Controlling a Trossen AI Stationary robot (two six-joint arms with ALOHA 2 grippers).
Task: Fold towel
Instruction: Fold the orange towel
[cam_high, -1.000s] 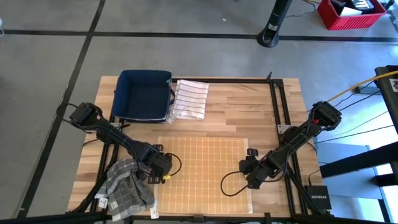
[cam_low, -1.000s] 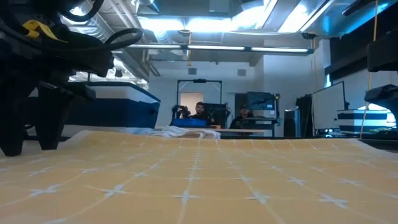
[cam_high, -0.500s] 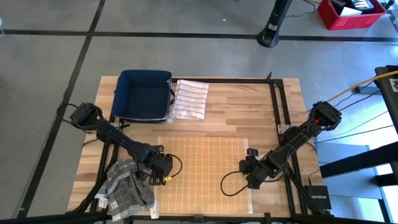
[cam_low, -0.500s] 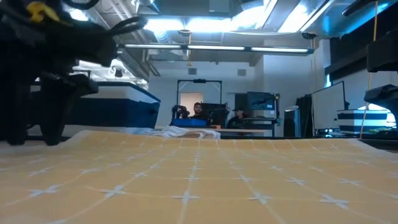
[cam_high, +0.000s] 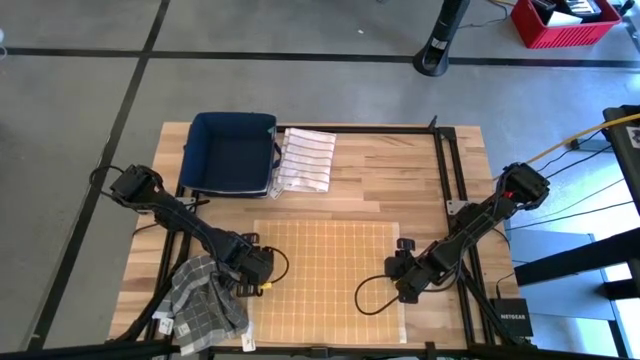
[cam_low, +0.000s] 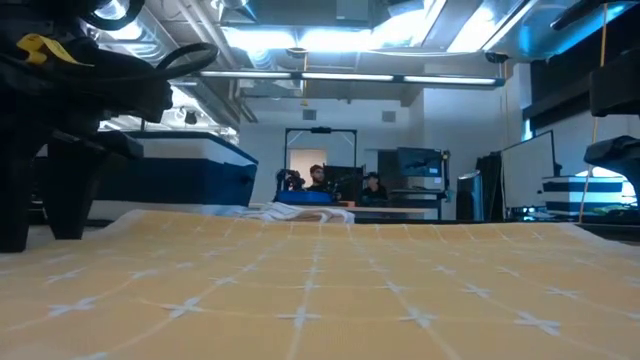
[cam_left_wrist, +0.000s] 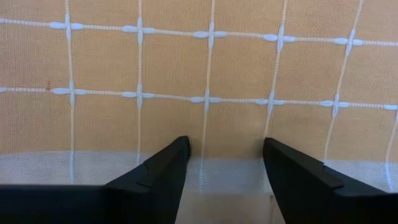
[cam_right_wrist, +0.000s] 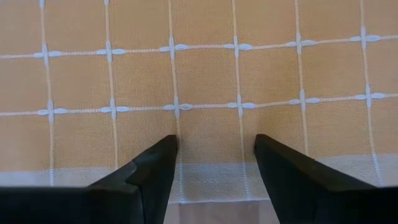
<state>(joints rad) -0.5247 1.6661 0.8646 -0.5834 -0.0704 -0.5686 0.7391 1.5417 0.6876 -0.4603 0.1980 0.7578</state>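
2 dark robot arms crouch over an orange grid-patterned towel (cam_high: 327, 268) spread flat at lower centre of a wooden counter (cam_high: 390, 170), seen from above. The left end effector (cam_high: 252, 270) sits at the towel's left edge, the right end effector (cam_high: 403, 270) at its right edge, each low over the cloth. Both wrist views show the fingers (cam_left_wrist: 155, 177) of the left and the fingers (cam_right_wrist: 152, 171) of the right standing apart with nothing between them, pointed across the pale hem onto the orange weave, a placing that looks meant for pinching opposite sides of the towel at once so it can be lifted evenly into a fold. No fold has been made yet; the cloth lies flat and smooth.

At upper left of the counter stands a dark blue bin (cam_high: 232, 152), with a folded white striped towel (cam_high: 305, 158) just beside it, likely finished work set aside. A crumpled grey checked towel (cam_high: 203, 296) lies at lower left, near the left arm, probably waiting its turn. In the level view, people (cam_low: 345, 186) sit at desks far across the room.
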